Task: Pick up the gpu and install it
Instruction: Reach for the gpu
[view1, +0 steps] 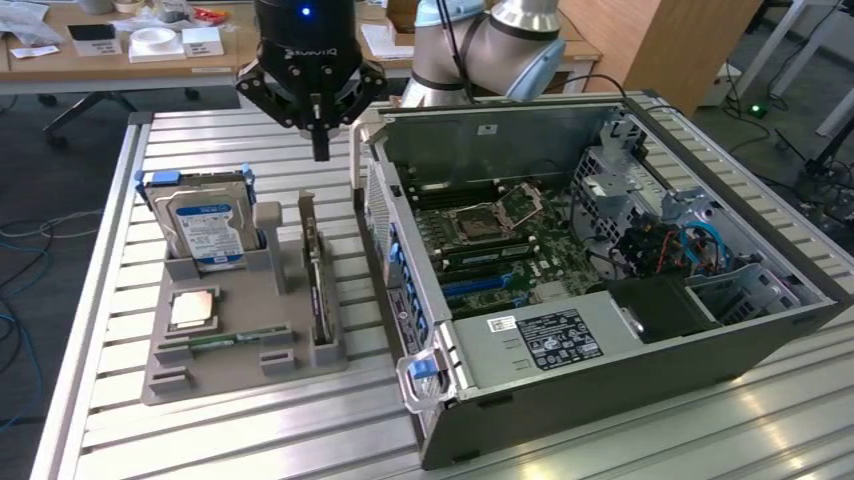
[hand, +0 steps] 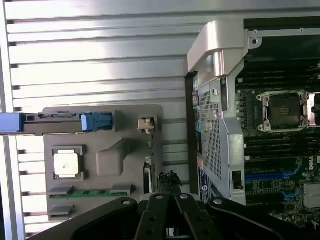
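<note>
Along the exterior view's left, the slatted table (view1: 94, 300) is running out to its edge, with bare slats lying open near and far of the grey tray (view1: 240, 372). On the tray's far left, the hard drive (view1: 207, 225) is standing upright in its slot. A square processor chip (view1: 194, 308) is lying flat nearer, and the green memory stick (view1: 227, 340) is lying nearer still.

The gpu (view1: 316, 290) is standing on its long edge in the tray's right-hand slot. It is showing as a thin dark strip running near to far, just beside the wall of the open computer case (view1: 747, 330), with only a narrow gap between them.

The gripper (view1: 320, 148) is hanging above the far end of that card, apart from it, its fingers pressed together on nothing.

To the right, the case is lying open with its motherboard (view1: 507, 240) facing up.

The wrist view is looking straight down, showing the gpu (hand: 148, 167) as a slim line, the hard drive (hand: 60, 122) edge-on, and the gap beside the case (hand: 220, 125).
</note>
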